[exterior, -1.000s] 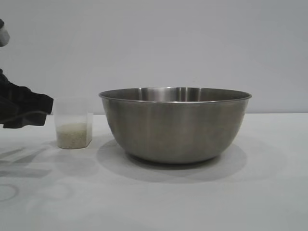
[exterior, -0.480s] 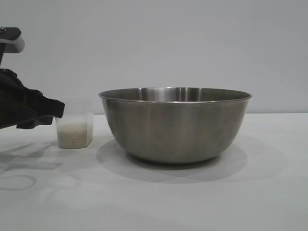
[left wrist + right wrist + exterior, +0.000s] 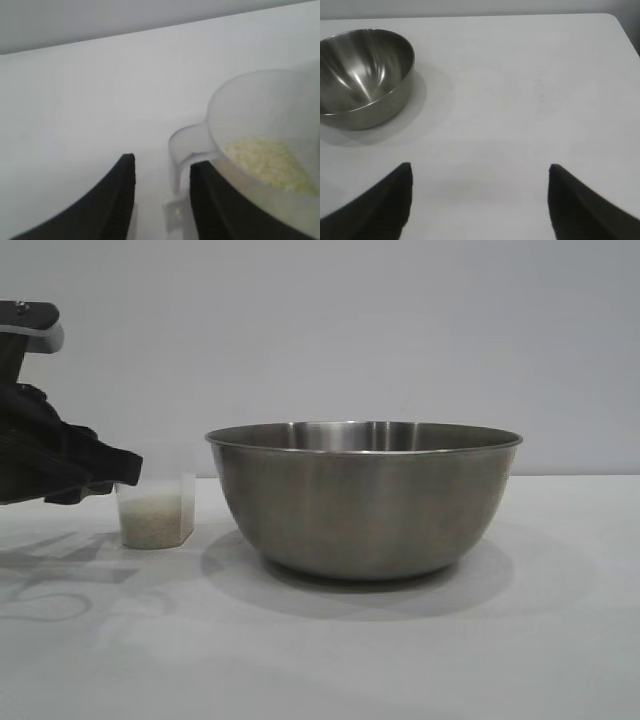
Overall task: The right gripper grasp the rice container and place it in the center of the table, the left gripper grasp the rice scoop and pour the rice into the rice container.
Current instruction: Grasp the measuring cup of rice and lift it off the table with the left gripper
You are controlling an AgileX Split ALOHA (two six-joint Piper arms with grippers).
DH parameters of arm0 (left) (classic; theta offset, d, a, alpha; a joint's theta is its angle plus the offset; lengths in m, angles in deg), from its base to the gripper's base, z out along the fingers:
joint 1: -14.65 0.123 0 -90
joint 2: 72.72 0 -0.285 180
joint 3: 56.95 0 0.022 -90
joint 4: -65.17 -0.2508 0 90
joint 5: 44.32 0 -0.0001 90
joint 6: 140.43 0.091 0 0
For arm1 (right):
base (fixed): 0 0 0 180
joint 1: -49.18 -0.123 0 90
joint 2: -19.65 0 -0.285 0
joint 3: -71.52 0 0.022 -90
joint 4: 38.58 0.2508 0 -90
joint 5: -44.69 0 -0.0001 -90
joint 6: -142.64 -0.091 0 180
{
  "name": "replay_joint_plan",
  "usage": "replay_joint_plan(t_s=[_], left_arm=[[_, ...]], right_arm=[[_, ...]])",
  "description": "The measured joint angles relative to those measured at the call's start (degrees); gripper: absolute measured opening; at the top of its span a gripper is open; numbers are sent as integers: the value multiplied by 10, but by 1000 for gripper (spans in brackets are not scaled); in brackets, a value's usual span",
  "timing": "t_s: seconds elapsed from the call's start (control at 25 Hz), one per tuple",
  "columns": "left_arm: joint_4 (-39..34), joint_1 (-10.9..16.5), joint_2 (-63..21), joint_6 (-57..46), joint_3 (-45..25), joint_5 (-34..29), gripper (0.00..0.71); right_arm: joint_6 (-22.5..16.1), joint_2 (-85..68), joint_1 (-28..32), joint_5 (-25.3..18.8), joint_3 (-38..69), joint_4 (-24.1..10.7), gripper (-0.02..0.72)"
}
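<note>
Fingers of the left gripper [image 3: 160, 200] are standing parted at the rice scoop [image 3: 155, 512], straddling its side handle but not yet pinching it. The scoop, holding a shallow layer of rice [image 3: 267, 165], is sitting on the table [image 3: 400, 660] just left of the rice container [image 3: 364, 498], which is already resting mid-table, empty. Grasping, lifting and pouring are remaining. The right gripper [image 3: 480, 200] is hanging open, parked well apart. Nothing is blocking the path.
</note>
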Motion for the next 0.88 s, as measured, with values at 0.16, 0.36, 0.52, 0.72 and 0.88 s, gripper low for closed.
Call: replay_joint_plan(t_s=[0.16, 0.36, 0.52, 0.72, 0.88], left_arm=[[1, 0, 12, 13, 22, 0, 253], [0, 8, 24, 20, 46, -1, 253], [-14, 18, 27, 21, 55, -1, 73], [-33, 19, 27, 22, 60, -1, 0], [-64, 19, 27, 32, 60, -1, 0]], right_arm=[[0, 0, 0, 0, 0, 0, 484], [0, 0, 0, 0, 0, 0, 484], [0, 0, 0, 0, 0, 0, 484], [0, 0, 0, 0, 0, 0, 484], [0, 0, 0, 0, 0, 0, 484]])
